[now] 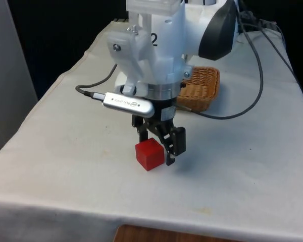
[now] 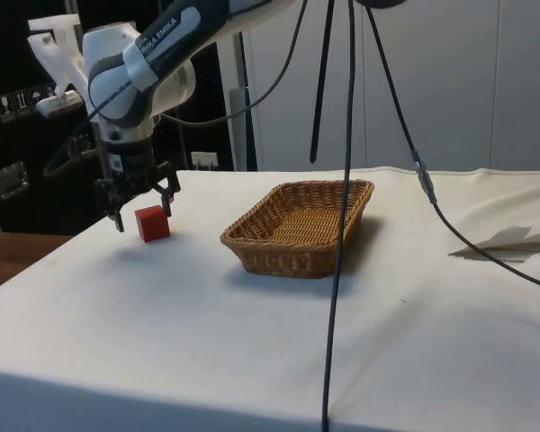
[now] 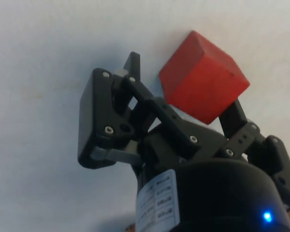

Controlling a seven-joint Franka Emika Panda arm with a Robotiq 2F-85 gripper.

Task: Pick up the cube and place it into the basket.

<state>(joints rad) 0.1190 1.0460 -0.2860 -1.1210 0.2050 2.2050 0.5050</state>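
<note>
Now the hand (image 1: 157,147) stands spread beside cube (image 1: 150,154).

Front and side views share the basket (image 1: 199,88) (wrist view looks down close)

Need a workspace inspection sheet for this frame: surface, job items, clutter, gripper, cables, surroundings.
Surface: table under a white cloth, wrinkled.
Job's things: red cube on the cloth, near the table's front edge; wicker basket further back, upright, nothing in it.
Clutter: nothing seen.
Gripper: gripper open, down at the cube, fingers on either side of it; no grasp yet.
Cables: black cable trailing from the arm across the cloth beside the basket; another hangs in the side view.
Surroundings: black curtains behind, dark cabinets at the side.
</note>
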